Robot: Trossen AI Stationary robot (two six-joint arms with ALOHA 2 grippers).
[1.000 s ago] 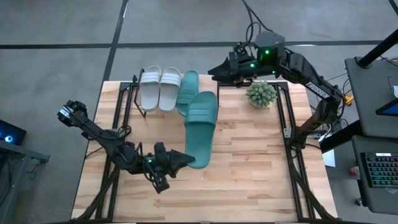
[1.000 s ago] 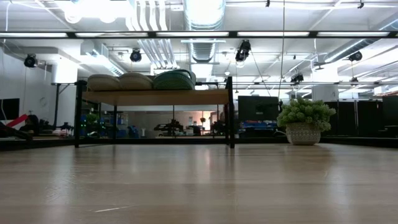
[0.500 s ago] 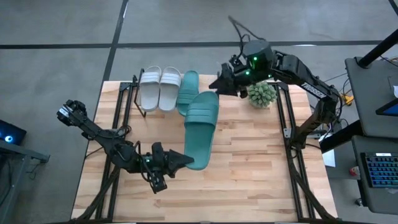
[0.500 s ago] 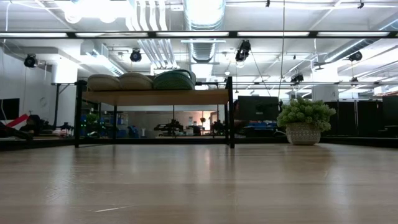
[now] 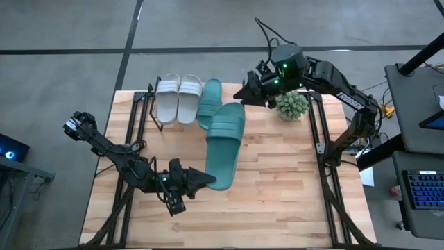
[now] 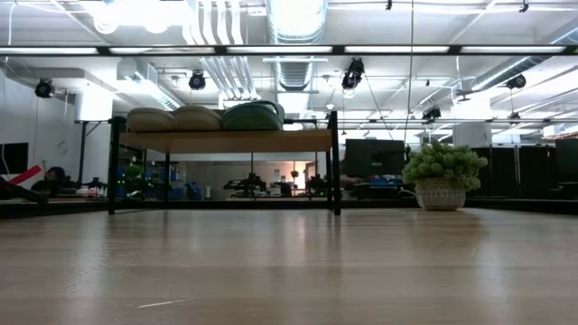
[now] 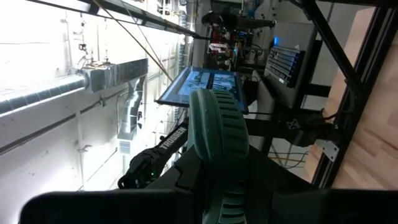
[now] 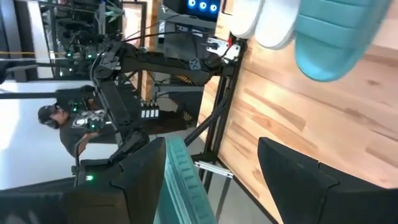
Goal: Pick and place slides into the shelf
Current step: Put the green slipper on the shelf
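Observation:
A teal green slide (image 5: 225,142) hangs above the table, running from near to far. My left gripper (image 5: 207,179) is shut on its near end. My right gripper (image 5: 244,94) is open at its far end, and the slide's edge (image 8: 180,180) shows between its fingers. Two pale slides (image 5: 178,97) and a second teal slide (image 5: 209,102) lie sole-down on the shelf (image 6: 226,142) at the far left. The low view shows neither arm nor the lifted slide. My left gripper pinches the slide's near end (image 7: 227,196) between its two fingers, coming level from the table's left and near side. The slide reaches away from the fingers toward the far edge, its ribbed strap (image 7: 217,124) up, clear of the table. My right gripper has the slide's far end between its open fingers (image 8: 140,177); I cannot tell whether they touch it.
A potted green plant (image 5: 291,104) stands at the far right, close to my right gripper. Black frame rails (image 5: 316,139) run along both table sides. A person (image 8: 74,124) shows beyond the table in the right wrist view. The bare wood (image 5: 277,180) lies at the near right.
My right gripper has come down and toward the table's near edge, up to the lifted slide's far end. My left gripper keeps its hold on the slide's near end.

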